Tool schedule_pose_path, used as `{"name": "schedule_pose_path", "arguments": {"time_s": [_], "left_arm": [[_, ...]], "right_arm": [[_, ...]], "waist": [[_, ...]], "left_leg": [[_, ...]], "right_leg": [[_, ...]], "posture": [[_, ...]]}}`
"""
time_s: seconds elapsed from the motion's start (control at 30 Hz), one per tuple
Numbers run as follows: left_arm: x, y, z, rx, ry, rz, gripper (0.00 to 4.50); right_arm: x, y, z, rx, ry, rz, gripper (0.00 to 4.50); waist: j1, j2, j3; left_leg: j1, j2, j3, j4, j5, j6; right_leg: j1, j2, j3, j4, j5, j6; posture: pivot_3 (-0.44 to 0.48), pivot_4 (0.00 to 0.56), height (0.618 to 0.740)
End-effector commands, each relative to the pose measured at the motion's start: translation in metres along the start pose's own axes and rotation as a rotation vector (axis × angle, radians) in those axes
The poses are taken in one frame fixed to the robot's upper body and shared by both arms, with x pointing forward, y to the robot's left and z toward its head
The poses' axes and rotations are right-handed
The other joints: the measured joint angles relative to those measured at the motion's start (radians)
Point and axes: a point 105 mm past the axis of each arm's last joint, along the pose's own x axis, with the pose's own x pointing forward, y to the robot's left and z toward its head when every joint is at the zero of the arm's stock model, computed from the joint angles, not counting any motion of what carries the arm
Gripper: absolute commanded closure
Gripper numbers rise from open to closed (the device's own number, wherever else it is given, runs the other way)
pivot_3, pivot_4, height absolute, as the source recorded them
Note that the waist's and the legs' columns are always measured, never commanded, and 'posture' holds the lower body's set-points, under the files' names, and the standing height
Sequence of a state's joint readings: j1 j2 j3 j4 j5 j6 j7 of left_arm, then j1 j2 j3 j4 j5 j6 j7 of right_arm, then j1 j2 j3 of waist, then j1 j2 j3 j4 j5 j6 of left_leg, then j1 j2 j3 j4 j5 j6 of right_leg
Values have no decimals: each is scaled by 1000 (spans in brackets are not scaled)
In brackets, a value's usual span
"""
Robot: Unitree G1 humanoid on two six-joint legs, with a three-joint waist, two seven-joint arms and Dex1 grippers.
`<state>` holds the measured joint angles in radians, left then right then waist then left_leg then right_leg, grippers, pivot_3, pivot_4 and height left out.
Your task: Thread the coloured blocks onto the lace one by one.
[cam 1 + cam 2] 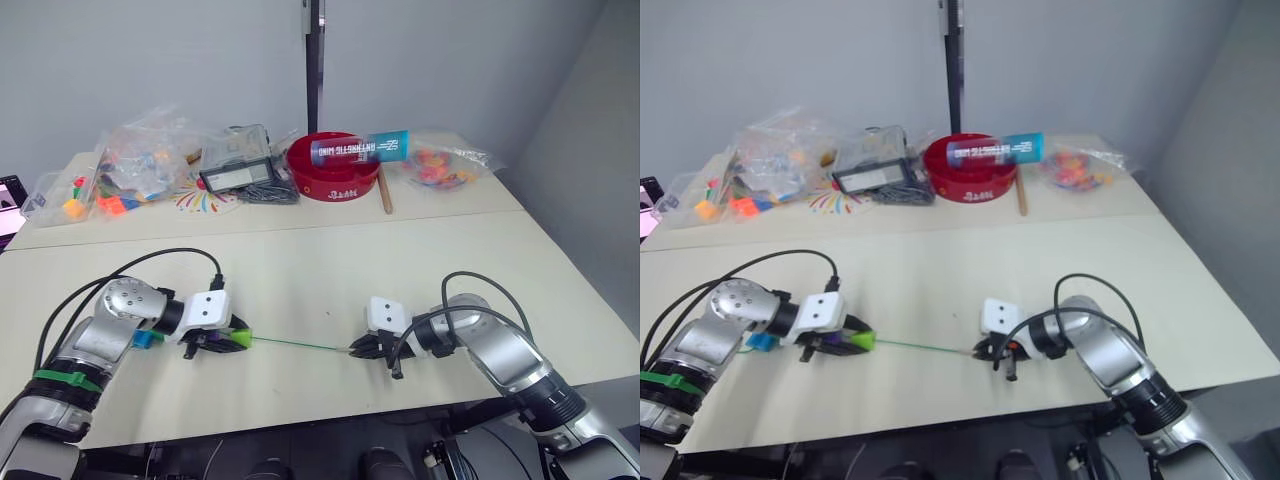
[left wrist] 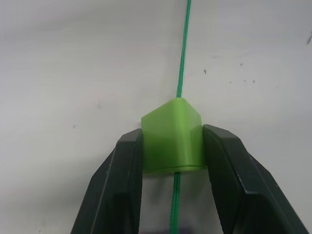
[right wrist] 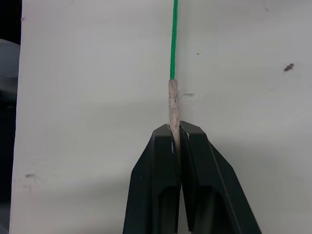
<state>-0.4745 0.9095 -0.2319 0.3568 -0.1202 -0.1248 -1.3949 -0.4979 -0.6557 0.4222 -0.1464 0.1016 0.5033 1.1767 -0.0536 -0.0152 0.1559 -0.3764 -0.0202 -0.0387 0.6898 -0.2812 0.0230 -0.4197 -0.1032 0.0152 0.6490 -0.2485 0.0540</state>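
Left wrist view has the left gripper with its two black fingers clamped on the sides of the light green block, the lace running through it and straight out beyond; right wrist view has the right gripper pinched tight on the pale stiff tip of that lace; between the two grippers the cord is stretched in a straight line just over the pale surface, nothing lying in its path; a blue block sits just behind the left gripper, beside the arm; well beyond, along the far edge, stand a red bowl with a blue tube across its rim, clear bags of coloured toy pieces and a dark tray.
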Motion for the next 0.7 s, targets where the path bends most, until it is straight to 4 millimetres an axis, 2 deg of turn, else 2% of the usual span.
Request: {"name": "schedule_pose_path", "arguments": {"time_s": [0.03,0.5,0.7], "left_arm": [[-24,-13,-54,-151,192,7,3144],[-35,-20,-62,-182,194,21,3144],[-30,-14,-46,-175,127,48,3144]], "right_arm": [[-5,-4,3,-22,-2,-16,4500],[-2,-13,8,-46,-19,-38,4500],[0,-14,6,-48,-16,-37,4500]], "waist": [[-3,0,0],[-4,2,-1],[-6,2,-1]], "left_leg": [[2,2,1,-1,0,0],[5,4,6,-6,0,0],[7,5,8,-10,0,0]], "right_leg": [[0,1,1,0,0,-1],[-1,4,4,1,0,-4],[-2,4,5,0,0,-4]], "posture": [[0,150,740],[0,150,740],[0,150,740]]}}
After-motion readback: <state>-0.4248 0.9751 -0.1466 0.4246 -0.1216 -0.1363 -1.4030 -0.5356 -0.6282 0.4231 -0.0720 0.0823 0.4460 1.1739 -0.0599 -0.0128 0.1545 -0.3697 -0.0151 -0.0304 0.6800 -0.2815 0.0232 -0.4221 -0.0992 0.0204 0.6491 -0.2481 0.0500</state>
